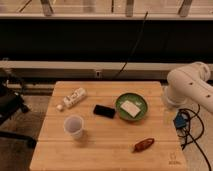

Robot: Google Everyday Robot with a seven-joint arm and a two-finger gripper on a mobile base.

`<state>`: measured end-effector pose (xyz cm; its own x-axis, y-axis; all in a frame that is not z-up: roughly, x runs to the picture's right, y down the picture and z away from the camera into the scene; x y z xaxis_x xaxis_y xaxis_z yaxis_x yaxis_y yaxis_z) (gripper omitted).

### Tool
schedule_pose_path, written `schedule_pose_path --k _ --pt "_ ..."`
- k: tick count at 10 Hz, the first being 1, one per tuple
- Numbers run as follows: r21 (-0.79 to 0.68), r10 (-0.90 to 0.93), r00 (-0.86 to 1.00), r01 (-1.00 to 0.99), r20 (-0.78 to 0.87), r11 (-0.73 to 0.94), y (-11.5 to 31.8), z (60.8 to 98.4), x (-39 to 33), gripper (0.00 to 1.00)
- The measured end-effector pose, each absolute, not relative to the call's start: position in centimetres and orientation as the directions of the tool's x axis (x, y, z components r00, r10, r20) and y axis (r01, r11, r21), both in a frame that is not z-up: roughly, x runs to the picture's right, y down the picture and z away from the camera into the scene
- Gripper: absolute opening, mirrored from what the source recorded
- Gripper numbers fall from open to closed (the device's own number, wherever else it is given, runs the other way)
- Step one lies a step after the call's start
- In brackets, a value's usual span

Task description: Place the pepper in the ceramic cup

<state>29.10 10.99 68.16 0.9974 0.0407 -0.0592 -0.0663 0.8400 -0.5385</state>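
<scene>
Pepper (pixel 143 145): lying flat on the bench (pixel 107 150), right of the cup (pixel 74 126) and nearer the camera, well apart from it and touching nothing else. Judging from that, sitting at the very first step: reaching for the pepper not yet begun, nothing being carried.

Cup: standing upright, mouth facing up. Behind the cup, bottle (pixel 74 97) lying on its side. Right of the cup and a little behind, phone (pixel 104 111) lying flat. Further right of the cup, bowl (pixel 119 106) holding a pale block (pixel 130 107).

Gripper: not showing anywhere. Only the white arm (pixel 192 87) showing, hanging far right of the cup, beyond the bench edge. Not being able to tell whether released or clenched.

Next move, as a judgement: calling for bringing the gripper in from far right of the cup and down over the pepper, setting the jaws across its narrow width, and closing gently on a small rounded body lying low on the wood. Then lifting and carrying it left to above the cup's mouth before letting go. Keeping nearer the camera than bowl and phone looking safest.

Writing: reading nothing on bottle or phone. A small dark mark (pixel 173 159) sitting at the bench corner far right of the cup, nearest the camera, possibly a logo, not being legible.
</scene>
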Motion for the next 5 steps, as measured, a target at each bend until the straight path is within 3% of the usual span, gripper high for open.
schedule_pose_path --k 5 --pt "-0.559 -0.047 0.998 0.018 -0.037 0.829 15.5 68.8 28.3 0.80"
